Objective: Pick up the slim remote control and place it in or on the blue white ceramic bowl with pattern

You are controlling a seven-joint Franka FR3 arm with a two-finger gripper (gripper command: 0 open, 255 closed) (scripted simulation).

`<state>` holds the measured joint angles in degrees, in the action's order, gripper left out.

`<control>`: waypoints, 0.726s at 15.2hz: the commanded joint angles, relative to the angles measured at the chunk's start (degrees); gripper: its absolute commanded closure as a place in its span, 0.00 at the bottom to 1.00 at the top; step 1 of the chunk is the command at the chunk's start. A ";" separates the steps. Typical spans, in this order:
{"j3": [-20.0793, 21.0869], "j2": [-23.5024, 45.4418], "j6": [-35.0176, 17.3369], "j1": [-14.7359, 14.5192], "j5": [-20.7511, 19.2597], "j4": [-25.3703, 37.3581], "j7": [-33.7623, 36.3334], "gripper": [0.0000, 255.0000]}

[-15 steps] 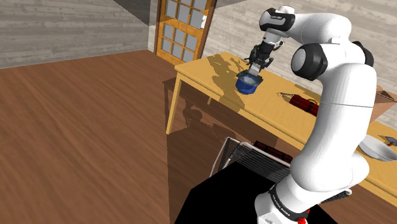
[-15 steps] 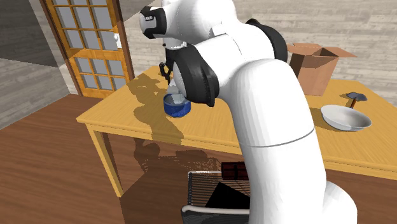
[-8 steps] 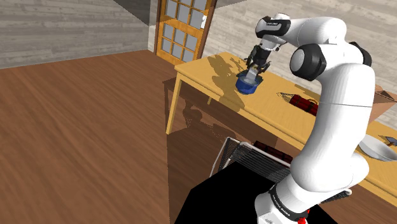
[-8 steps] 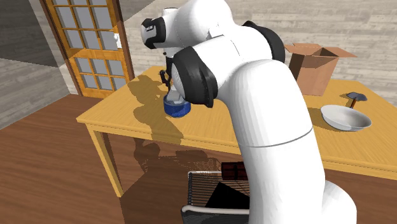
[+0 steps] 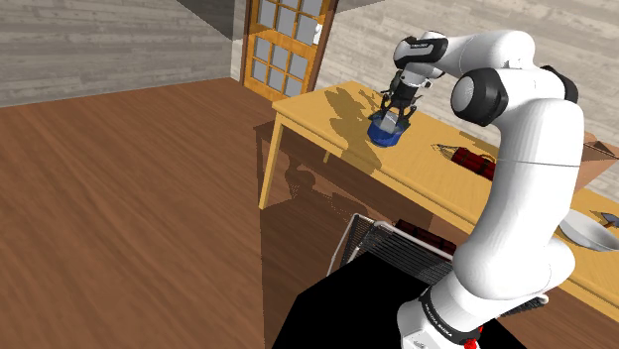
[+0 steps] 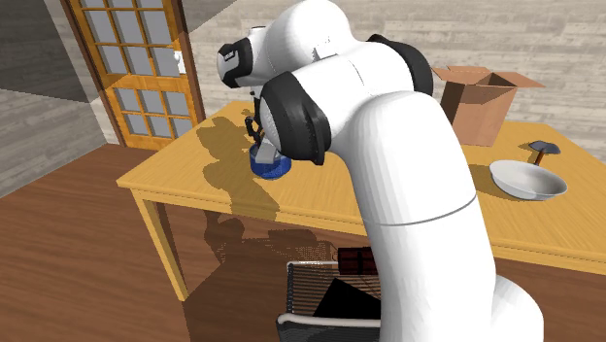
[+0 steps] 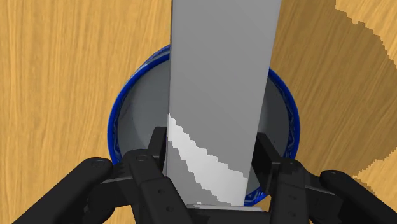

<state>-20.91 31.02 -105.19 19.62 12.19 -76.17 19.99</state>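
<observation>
My gripper (image 7: 213,172) is shut on the slim remote control (image 7: 219,95), a long plain grey slab clasped between both black fingers (image 7: 158,149). Directly beneath it sits the blue bowl (image 7: 125,105), grey-white inside with a patterned blue rim, and the remote's far end points down into it. In the shoulder view the gripper (image 5: 401,107) hangs right over the bowl (image 5: 386,130) on the wooden table. The second exterior view has the bowl (image 6: 268,166) partly hidden behind my arm, with the gripper (image 6: 258,136) just above it.
The wooden table (image 5: 337,119) stands before a glazed door (image 5: 283,40). A dark red object (image 5: 474,160), a white bowl (image 6: 527,180) and a cardboard box (image 6: 479,97) lie further along it. A wire basket (image 5: 397,253) sits below by my stand.
The arm has lowered and shifted slightly, bringing the gripper and the held remote down closer over the bowl. The grip has stayed shut.
</observation>
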 commanded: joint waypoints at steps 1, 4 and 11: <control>0.01 0.01 -0.13 -0.02 0.01 -0.22 -0.02 1.00; 0.01 0.01 -0.13 -0.02 0.01 -0.22 -0.02 1.00; 0.01 0.01 -0.13 -0.02 0.01 -0.22 -0.02 0.00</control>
<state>-20.90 31.05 -105.30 19.61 12.20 -76.34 19.97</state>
